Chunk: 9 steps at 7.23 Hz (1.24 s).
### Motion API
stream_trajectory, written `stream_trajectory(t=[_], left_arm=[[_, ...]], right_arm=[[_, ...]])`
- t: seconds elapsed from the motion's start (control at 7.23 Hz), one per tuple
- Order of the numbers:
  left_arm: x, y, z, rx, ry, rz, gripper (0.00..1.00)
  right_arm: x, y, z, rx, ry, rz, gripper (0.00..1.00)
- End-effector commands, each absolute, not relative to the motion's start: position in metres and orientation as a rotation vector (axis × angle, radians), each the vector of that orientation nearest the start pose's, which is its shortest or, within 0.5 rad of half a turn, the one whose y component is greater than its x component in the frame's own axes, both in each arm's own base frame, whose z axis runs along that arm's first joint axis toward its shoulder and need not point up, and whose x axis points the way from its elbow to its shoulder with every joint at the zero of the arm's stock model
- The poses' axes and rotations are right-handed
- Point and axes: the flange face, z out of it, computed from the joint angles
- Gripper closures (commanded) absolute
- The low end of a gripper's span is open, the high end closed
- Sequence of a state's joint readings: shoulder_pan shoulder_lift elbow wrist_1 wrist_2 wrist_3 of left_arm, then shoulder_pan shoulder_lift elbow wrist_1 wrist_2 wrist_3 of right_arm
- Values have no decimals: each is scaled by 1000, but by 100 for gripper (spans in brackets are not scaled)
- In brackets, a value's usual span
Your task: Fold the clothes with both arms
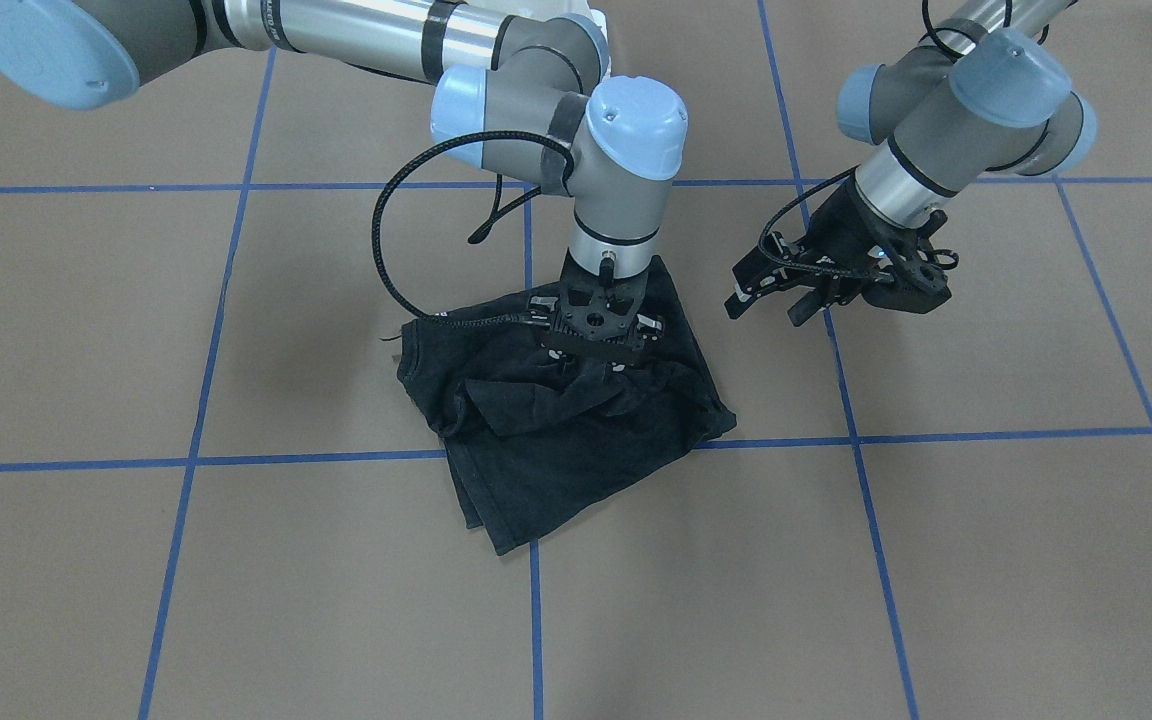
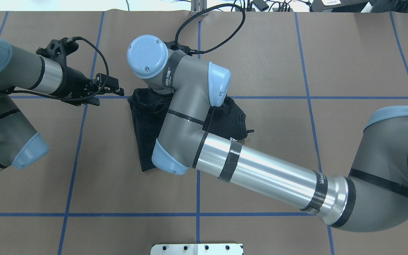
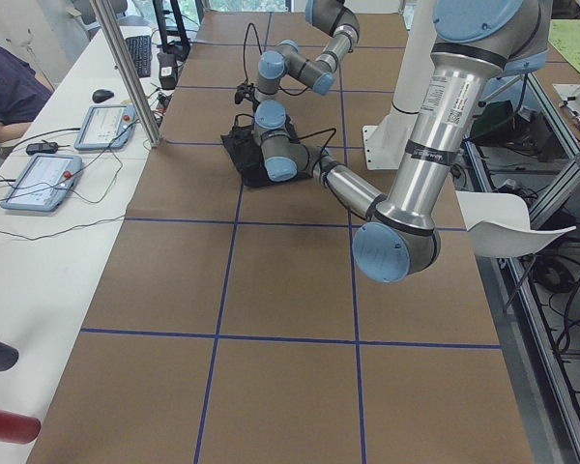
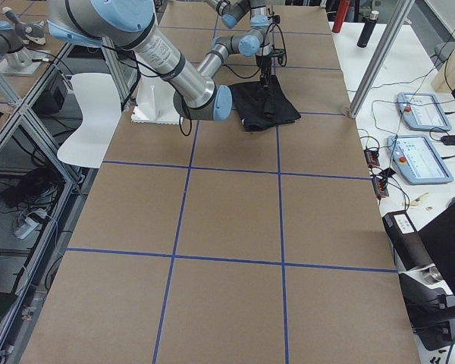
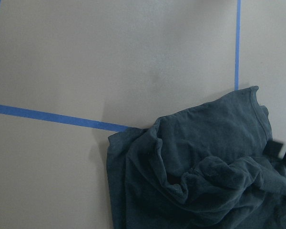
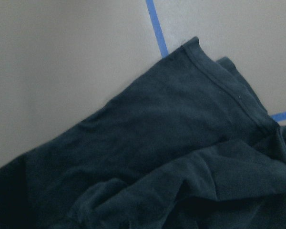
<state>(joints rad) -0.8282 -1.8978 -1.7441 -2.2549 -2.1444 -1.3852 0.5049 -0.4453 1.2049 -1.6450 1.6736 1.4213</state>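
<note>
Presently the crumpled black cotton T-shirt [image 1: 556,440] lies directly under the black two-finger right gripper [image 1: 596,350], whose hold cannot be told among the folds, while the left gripper [image 1: 768,300] hovers parted and empty just beside the cloth's edge.

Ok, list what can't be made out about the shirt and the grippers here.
- Right gripper: grip hidden. Front-facing view, its own mount covers the fingertips; overhead, the right arm covers it.
- T-shirt: print shows only as a bit of white overhead; bunched folds hide the rest.
- Side views: both grippers too small to judge.
- Left gripper alone reads clearly: open, off the cloth.
</note>
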Motion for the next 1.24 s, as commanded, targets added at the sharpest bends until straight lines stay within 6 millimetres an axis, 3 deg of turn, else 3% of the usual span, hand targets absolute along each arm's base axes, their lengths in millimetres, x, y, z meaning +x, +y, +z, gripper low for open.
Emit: stream_trajectory(t=[0.0, 0.14, 0.28, 0.41, 0.69, 1.11], left_arm=[[344, -492, 315, 117, 1248, -216, 0], [344, -491, 315, 113, 1250, -211, 0], [343, -491, 313, 110, 1254, -210, 0], [337, -491, 314, 114, 1255, -213, 0], [331, -485, 307, 104, 1270, -199, 0], [329, -486, 306, 106, 1270, -202, 0]], right_arm=[[-664, -479, 102, 112, -652, 287, 97], [-662, -484, 108, 120, -647, 291, 100], [-651, -502, 112, 133, -638, 310, 100], [-641, -534, 132, 146, -594, 350, 100], [-646, -583, 177, 208, -608, 391, 100], [-592, -631, 146, 206, -663, 408, 100]])
